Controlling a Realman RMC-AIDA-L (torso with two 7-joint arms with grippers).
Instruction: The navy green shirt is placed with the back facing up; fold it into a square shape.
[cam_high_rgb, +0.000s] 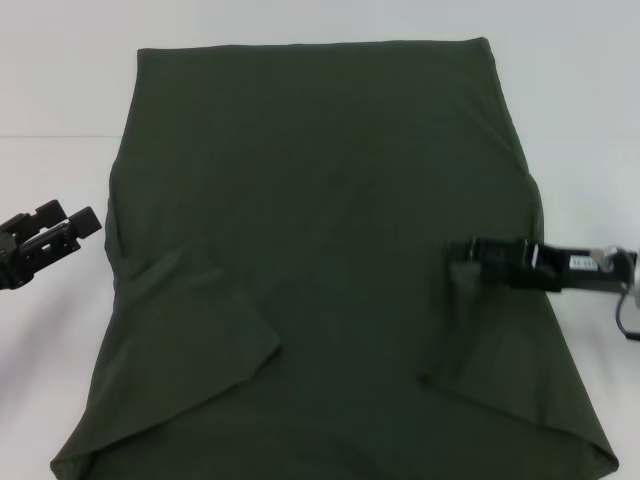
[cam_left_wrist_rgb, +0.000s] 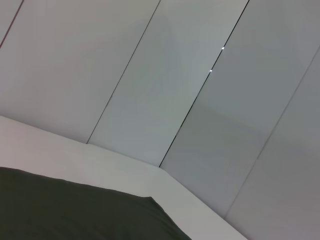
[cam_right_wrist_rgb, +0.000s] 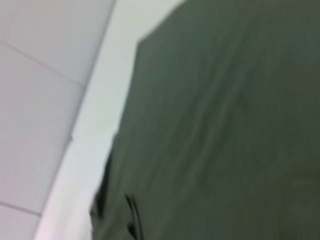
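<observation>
- The navy green shirt (cam_high_rgb: 330, 250) is spread flat on the white table (cam_high_rgb: 60, 90), plain side up, filling most of the head view. Both sleeves are already folded in over the body, so there are angled flaps at the near left and near right.
- Right gripper (cam_high_rgb: 462, 250) reaches in over the shirt's right edge, fingertips low on the fabric by the folded right sleeve. Honestly can't tell if it's pinching cloth or just sitting there.
- Left gripper (cam_high_rgb: 82, 222) hangs off the shirt's left edge over bare table, fingers spread, holding nothing.
- Pale wall panels (cam_left_wrist_rgb: 165, 75) behind the table.
</observation>
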